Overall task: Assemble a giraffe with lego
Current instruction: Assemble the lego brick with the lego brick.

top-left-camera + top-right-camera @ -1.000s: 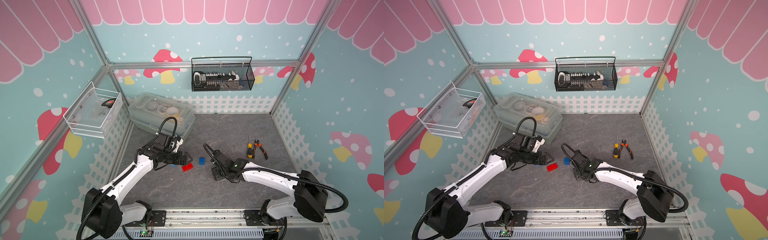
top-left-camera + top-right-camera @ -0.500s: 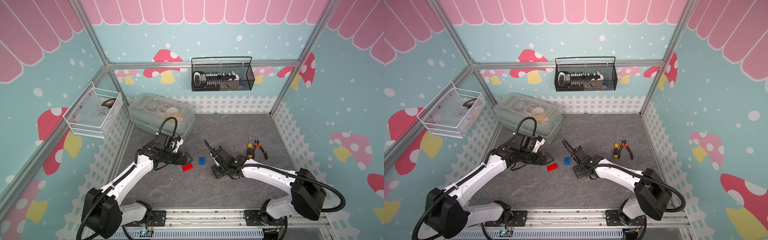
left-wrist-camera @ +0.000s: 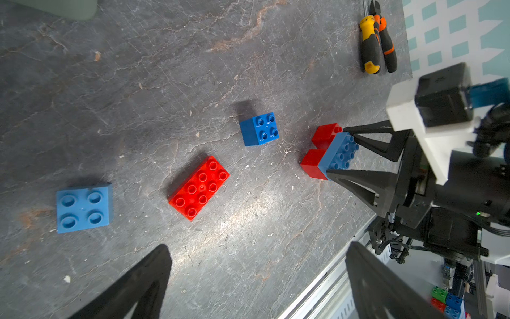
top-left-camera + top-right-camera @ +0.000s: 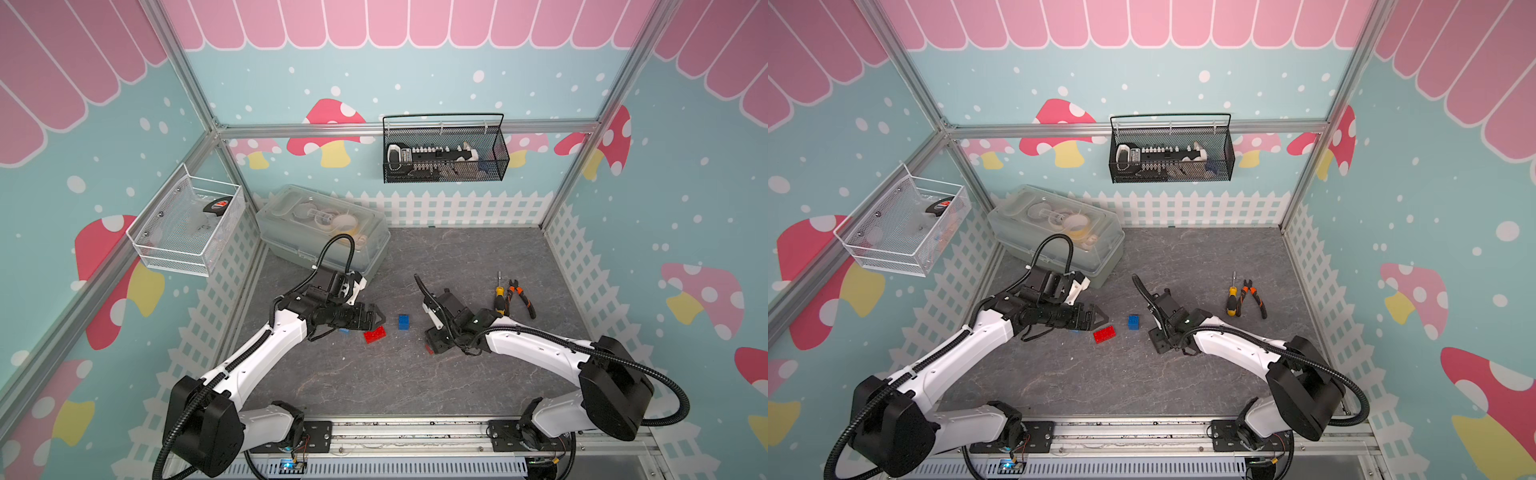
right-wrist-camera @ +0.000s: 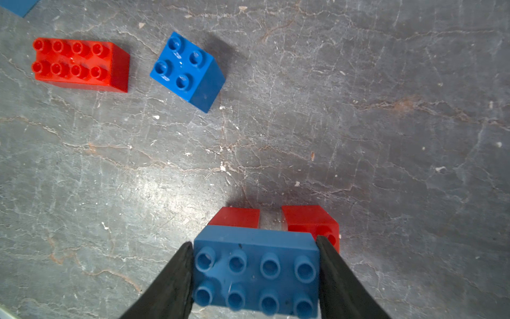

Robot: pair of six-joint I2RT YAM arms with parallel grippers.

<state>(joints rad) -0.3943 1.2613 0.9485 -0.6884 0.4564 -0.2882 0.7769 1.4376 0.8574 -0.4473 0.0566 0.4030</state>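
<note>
Presently my right pincer (image 5: 254, 243) is clamped on the short ends of the long blue studded plastic brick (image 5: 256, 273), seated on two square red plastic bricks (image 5: 309, 218): the giraffe (image 3: 336, 152) so far, standing on the grey stone-look tabletop (image 5: 358, 124) near my right arm. Left pincer (image 3: 259, 247) hangs wide apart near the loose long red brick (image 3: 199, 187). Likely light, rigid, slick; the end grip suits, though stud joints may pop. Against a second ago: right forearm shifted slightly, bricks unmoved.
</note>
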